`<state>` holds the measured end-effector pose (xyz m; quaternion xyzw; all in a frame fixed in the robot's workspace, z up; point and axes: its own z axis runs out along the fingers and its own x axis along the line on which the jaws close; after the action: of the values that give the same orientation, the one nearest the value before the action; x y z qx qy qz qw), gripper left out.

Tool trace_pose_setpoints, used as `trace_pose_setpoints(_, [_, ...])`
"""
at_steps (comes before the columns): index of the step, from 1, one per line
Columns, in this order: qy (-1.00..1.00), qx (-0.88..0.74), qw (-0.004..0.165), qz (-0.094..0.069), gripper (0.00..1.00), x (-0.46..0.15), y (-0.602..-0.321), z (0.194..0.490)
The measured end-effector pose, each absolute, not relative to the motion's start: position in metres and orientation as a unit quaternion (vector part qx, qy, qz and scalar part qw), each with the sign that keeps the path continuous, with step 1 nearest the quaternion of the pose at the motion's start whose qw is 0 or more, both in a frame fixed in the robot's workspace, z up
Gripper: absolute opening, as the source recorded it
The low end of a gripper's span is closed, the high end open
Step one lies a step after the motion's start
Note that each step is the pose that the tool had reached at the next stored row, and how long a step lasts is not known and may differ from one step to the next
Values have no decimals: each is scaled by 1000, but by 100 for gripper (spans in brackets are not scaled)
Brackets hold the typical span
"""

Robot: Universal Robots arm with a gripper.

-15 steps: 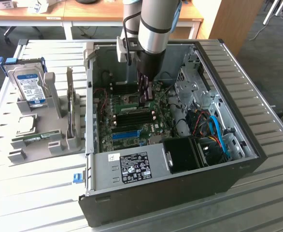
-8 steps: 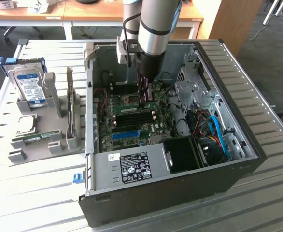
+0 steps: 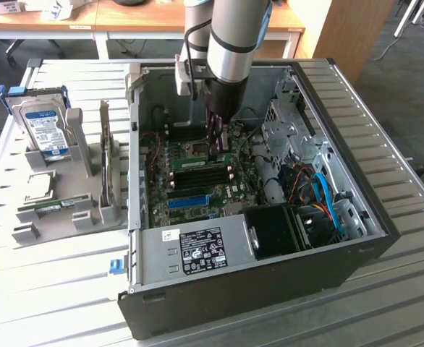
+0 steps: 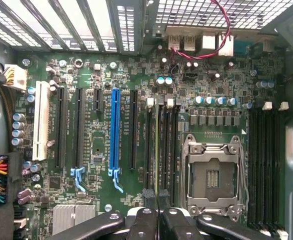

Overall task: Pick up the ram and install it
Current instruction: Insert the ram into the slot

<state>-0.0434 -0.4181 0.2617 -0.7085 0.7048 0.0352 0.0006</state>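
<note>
The fingers (image 4: 149,200) are drawn narrow, almost together. As far as I can judge, they pinch the thin top edge of the ram (image 4: 156,150) rather than just rest on it. In the wrist view the ram shows edge-on as a pale green line running straight out from between the tips. In the exterior view the gripper (image 3: 216,148) stands upright over the board, with the ram (image 3: 194,164) lying low under it among the dark slots.

The ram is just beside the socket (image 4: 214,172), in the bank of slots on the socket's blue-slot (image 4: 115,132) side. Its long axis runs along those slots, parallel to the socket's near edge. The fingers sit toward one end of the stick, not at its middle. I can't tell whether it is fully seated.

Room is tight sideways, with neighbouring slots touching-close on either flank and the socket's metal frame just beyond them. Straight up from the socket the case (image 3: 234,307) is open. A second bank of slots (image 4: 266,165) lies on the socket's other side.

Well apart from the socket, outside the case, a grey tray (image 3: 82,155) holds a look-alike stick (image 3: 53,207) and a drive (image 3: 42,129).
</note>
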Motion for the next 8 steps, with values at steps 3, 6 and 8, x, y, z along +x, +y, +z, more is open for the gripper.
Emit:
trace_pose_setpoints(3, [705,-708,1,35,12,-42,-418,262])
trace_pose_setpoints(6, [705,-708,1,35,12,-41,-418,262])
trace_pose_setpoints(8, [705,-708,1,35,12,-41,-418,262])
